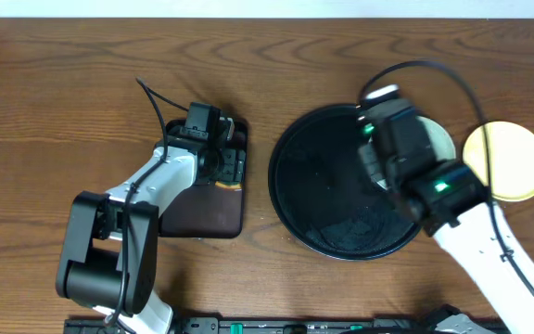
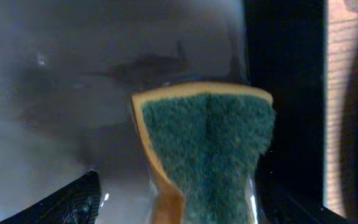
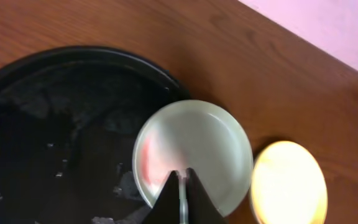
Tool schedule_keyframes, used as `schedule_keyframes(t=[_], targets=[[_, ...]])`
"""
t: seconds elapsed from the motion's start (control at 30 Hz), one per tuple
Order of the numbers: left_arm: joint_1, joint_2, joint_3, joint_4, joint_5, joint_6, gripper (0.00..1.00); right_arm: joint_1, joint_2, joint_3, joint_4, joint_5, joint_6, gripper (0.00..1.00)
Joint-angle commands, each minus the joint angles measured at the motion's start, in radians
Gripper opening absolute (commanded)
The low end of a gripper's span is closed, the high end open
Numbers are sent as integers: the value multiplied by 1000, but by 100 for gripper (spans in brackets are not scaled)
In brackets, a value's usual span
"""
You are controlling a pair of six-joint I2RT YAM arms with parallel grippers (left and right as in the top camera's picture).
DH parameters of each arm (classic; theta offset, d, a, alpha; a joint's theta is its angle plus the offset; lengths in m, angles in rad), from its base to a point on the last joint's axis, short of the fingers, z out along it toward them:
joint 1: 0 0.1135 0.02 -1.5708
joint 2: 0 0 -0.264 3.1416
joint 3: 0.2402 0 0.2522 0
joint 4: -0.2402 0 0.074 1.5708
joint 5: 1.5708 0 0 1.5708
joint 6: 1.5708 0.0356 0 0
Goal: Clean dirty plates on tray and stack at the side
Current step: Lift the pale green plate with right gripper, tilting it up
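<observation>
Right tool (image 3: 182,186) is empty above the smeared mint plate (image 3: 197,140) at the right edge of the black tray (image 1: 313,186); left tool (image 1: 228,167) stands spread over the sponge (image 2: 210,155). Yellow plate (image 1: 506,160) lies aside; stacking remains.

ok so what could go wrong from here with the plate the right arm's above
The right gripper doesn't hold the pale mint plate yet, and it might slip or tilt when gripped. A reddish smear shows on it; stacking it now could leave a dirty plate in the stack. The yellow plate lies close beside it and could get knocked.
</observation>
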State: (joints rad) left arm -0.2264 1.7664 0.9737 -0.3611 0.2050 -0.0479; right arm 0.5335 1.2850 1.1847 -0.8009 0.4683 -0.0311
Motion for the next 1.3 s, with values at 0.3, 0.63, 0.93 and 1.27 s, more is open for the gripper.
schedule_keyframes(t=[0.3,0.63,0.93,1.27], targets=[[-2,-106,-1,-49,11,3,83,-296,105,39,-50,-488,87,57],[43,-121,-1,-56,-23,3,84,-678,143,47,-105,-534,18,63],[43,-121,-1,-56,-23,3,84,-782,343,47,-34,-518,18,51],[43,-121,-1,-56,-23,3,84,-782,544,47,65,-523,14,32]])
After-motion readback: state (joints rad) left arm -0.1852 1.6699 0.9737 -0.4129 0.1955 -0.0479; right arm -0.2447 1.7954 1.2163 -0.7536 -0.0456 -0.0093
